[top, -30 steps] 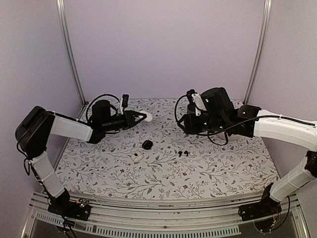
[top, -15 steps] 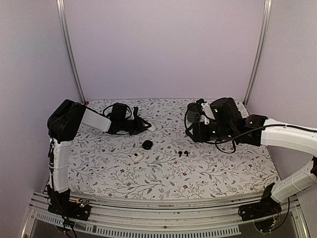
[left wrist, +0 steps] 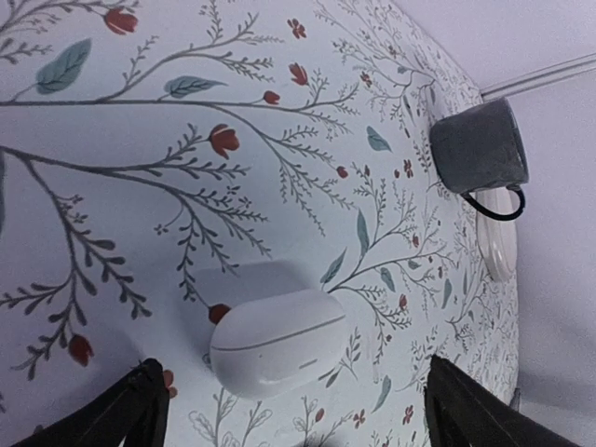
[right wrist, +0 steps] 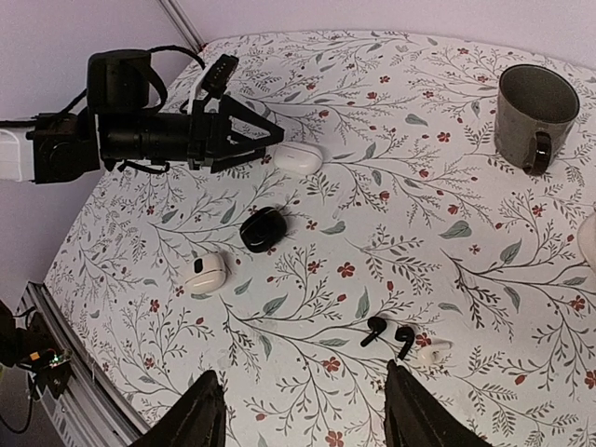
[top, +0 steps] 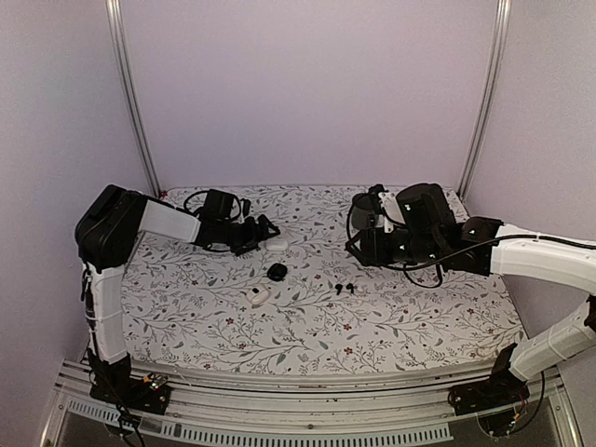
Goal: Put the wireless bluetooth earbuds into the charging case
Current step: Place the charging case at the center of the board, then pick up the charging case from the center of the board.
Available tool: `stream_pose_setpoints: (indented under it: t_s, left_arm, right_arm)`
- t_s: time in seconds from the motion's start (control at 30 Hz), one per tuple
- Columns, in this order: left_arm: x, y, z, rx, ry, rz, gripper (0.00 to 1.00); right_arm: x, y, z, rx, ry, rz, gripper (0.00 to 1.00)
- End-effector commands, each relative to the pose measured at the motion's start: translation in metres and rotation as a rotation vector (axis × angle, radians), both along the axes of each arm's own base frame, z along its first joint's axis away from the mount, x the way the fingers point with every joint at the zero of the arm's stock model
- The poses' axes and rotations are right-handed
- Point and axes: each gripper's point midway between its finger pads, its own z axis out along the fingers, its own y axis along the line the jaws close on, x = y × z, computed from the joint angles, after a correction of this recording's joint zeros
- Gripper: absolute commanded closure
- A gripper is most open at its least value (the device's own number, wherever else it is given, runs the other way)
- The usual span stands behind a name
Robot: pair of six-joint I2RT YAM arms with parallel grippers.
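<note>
- Left fingers [top: 264, 227] are spread wide and grip nothing; they sit low over the counter [top: 419, 321], with a closed white case [left wrist: 277, 341] lying on the floral cloth between the two tips, touching neither.
- Right fingers [right wrist: 201, 414] stand partly apart, hold nothing and hang well above the counter on its right side.
- Black earbuds [right wrist: 389, 336] lie side by side on the counter, out of any case, roughly beneath the right fingers.
- One white earbud [right wrist: 433, 352] rests just beside the black pair, on the side away from the cases.
- A round black case [right wrist: 262, 228] sits near the counter's middle, between the closed white case and the earbuds, apart from both.
- Another closed white case [right wrist: 208, 273] lies just beside the black one, nearer the front edge.
- A grey mug [right wrist: 534, 116] stands upright at the far right.
</note>
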Motion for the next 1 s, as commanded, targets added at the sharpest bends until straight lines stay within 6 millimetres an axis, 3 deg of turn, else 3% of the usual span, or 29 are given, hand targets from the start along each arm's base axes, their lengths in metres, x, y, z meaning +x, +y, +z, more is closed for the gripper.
stream_pose_setpoints:
  t_s: [0.0, 0.1, 0.27, 0.33, 0.43, 0.6, 0.73, 0.97]
  left_arm:
    - [-0.009, 0.036, 0.018, 0.122, -0.056, 0.091, 0.04]
    - [-0.02, 0.056, 0.047, 0.203, -0.106, 0.135, 0.04]
    - [-0.052, 0.088, 0.08, 0.298, -0.18, 0.173, 0.04]
    - [-0.064, 0.1, 0.095, 0.312, -0.202, 0.191, 0.04]
    - [-0.086, 0.104, 0.1, 0.251, -0.223, 0.176, 0.04]
    - [-0.128, 0.078, 0.112, 0.135, -0.285, 0.037, 0.04]
    - [-0.154, 0.056, 0.098, 0.114, -0.29, -0.043, 0.04]
    - [-0.145, 0.017, 0.076, 0.193, -0.25, -0.157, 0.08]
  right_arm:
    - [0.002, 0.002, 0.001, 0.018, -0.008, 0.012, 0.39]
    - [0.001, -0.001, 0.0, 0.022, -0.004, -0.001, 0.29]
    - [0.001, -0.018, 0.003, 0.031, -0.019, -0.062, 0.0]
    - [0.001, -0.028, 0.004, 0.037, -0.026, -0.107, 0.01]
    - [0.002, -0.041, 0.004, 0.047, -0.042, -0.168, 0.01]
    - [0.005, -0.045, 0.0, 0.08, -0.069, -0.19, 0.01]
    - [0.009, -0.035, -0.01, 0.068, -0.04, -0.164, 0.01]
    - [0.012, -0.008, -0.028, 0.079, 0.034, -0.103, 0.0]
